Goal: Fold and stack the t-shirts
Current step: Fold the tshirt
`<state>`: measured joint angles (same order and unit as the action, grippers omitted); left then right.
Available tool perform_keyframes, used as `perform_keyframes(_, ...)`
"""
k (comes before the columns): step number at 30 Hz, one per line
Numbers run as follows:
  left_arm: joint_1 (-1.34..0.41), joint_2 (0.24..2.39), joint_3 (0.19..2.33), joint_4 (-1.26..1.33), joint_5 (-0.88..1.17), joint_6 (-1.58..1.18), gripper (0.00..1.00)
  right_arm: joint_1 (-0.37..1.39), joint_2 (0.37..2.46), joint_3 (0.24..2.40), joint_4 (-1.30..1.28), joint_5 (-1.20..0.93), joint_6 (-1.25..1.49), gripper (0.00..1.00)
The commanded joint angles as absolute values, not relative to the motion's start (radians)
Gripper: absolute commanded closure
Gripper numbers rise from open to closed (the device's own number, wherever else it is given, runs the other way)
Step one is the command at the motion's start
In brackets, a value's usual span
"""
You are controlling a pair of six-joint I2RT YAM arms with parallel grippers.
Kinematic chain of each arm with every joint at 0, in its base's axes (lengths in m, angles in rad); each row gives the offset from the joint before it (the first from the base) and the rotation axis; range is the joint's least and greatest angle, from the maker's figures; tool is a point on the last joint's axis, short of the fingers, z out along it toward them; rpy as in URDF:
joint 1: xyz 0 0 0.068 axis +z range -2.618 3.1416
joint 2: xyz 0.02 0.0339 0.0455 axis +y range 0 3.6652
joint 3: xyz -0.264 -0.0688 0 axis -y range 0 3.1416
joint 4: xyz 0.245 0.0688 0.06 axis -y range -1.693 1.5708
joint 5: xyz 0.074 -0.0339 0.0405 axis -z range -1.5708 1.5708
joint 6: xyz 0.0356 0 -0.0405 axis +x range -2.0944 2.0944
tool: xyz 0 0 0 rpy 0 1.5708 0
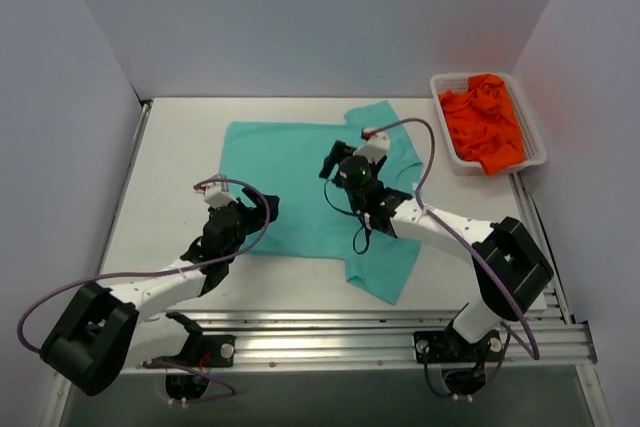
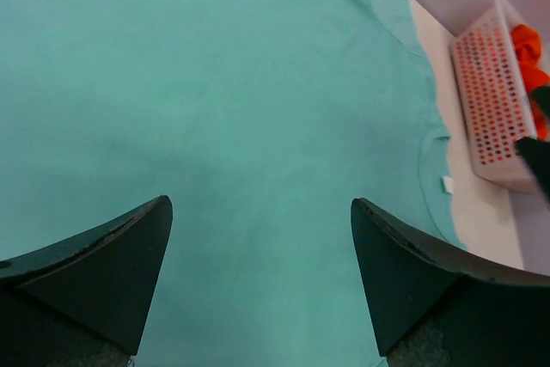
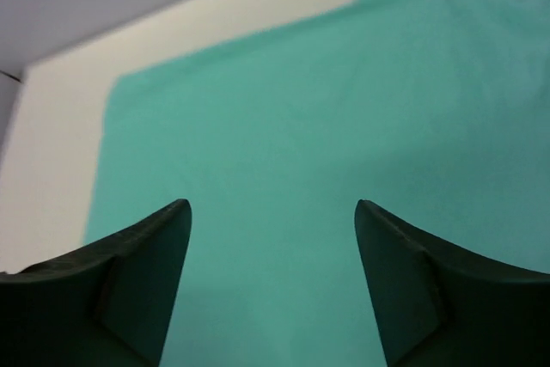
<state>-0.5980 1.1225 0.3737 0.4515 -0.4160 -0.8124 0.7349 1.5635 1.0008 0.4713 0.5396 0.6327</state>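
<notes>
The teal-green t-shirt (image 1: 290,182) lies spread flat in the middle of the table, neck to the right, one sleeve toward the front right. It fills the left wrist view (image 2: 223,109), where its small white neck label (image 2: 446,183) shows, and the right wrist view (image 3: 326,126). My left gripper (image 1: 258,209) is open and empty above the shirt's front left part. My right gripper (image 1: 335,162) is open and empty above the shirt's middle right. Bright orange t-shirts (image 1: 484,120) lie bunched in a basket at the back right.
A white perforated basket (image 1: 528,122) stands at the back right corner; it also shows in the left wrist view (image 2: 490,92). White walls enclose the table on three sides. A metal rail (image 1: 380,332) runs along the near edge.
</notes>
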Motion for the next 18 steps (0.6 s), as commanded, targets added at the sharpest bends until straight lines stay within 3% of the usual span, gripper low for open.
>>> perform_keyframes(1,-0.473,1.323,0.348,0.908,0.008,-0.845,0.06,0.682,1.563,0.910,0.395,0.430,0.686,0.33)
perform_keyframes(3,-0.462,1.376,0.374,0.982,0.164,-0.879,0.06,0.769,1.498,0.888,0.278,0.607,0.762,0.30)
perform_keyframes(4,-0.485,1.349,0.388,0.865,0.132,-0.873,0.06,0.805,1.467,0.871,0.220,0.651,0.764,0.28)
perform_keyframes(9,-0.734,0.964,0.587,-0.189,-0.447,-0.902,0.06,1.030,1.336,0.965,-0.452,0.935,1.174,0.22)
perform_keyframes(10,-0.751,0.904,0.604,-0.306,-0.588,-0.940,0.06,1.070,1.321,0.974,-0.544,0.972,1.249,0.21)
perform_keyframes(14,-0.770,0.599,0.617,-0.682,-0.727,-1.113,0.06,1.184,1.261,0.986,-0.903,1.029,1.624,0.20)
perform_keyframes(18,-0.761,0.560,0.626,-0.914,-0.810,-1.196,0.06,1.244,1.204,0.937,-1.019,1.045,1.778,0.20)
